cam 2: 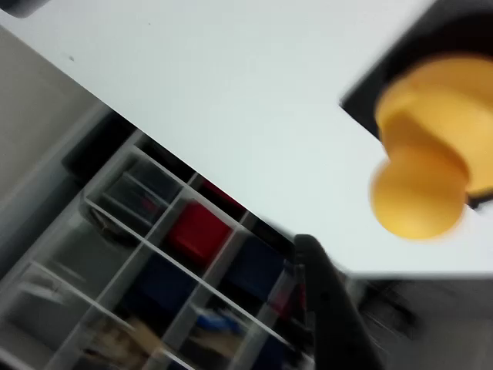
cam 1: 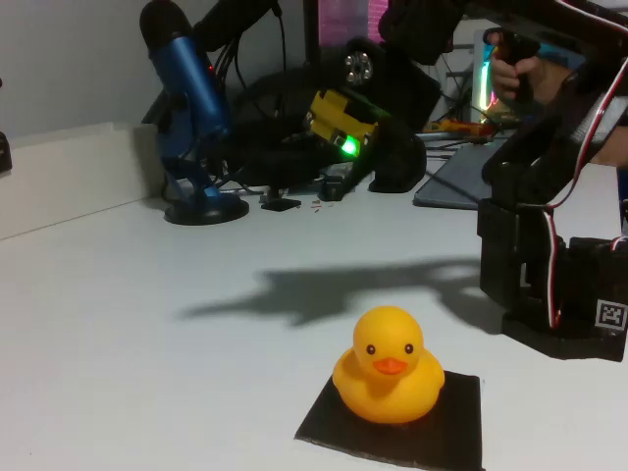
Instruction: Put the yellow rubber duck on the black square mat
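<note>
In the wrist view, the yellow rubber duck (cam 2: 431, 154) is blurred and the black square mat (cam 2: 431, 46) is cut off at upper right.

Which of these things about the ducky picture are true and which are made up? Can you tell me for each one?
1. The yellow rubber duck sits on the black square mat. True.
2. The duck is lying on its side. False: in the fixed view it stands upright, with its beak facing the camera.
3. The gripper is squeezing the duck. False: nothing touches the duck, and the arm's base stands apart from it, at the right in the fixed view.
4. A blue microphone stands at the back of the white table. True.
5. The mat is red. False: it is black.
</note>
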You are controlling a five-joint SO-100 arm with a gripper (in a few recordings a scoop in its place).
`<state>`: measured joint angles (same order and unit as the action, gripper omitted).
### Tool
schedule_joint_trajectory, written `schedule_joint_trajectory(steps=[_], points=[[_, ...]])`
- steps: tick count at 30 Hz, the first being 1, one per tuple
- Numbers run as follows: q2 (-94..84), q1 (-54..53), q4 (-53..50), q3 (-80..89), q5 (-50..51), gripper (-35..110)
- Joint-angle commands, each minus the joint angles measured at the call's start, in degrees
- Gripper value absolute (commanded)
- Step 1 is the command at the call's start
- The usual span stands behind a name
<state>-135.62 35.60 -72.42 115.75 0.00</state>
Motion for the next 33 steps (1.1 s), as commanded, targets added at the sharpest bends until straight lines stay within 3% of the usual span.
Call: schedule_joint_trajectory(steps=[1,16,25,33], points=[[-1.7,-6.5,1.0,-3.6,0.4,53],[-2.2,-37.1,1.0,-4.0,0.8,53],[-1.7,-41.2,1.0,-4.0,1.0,51],[-2.2,-41.2,0.9,-3.4,0.9,22]])
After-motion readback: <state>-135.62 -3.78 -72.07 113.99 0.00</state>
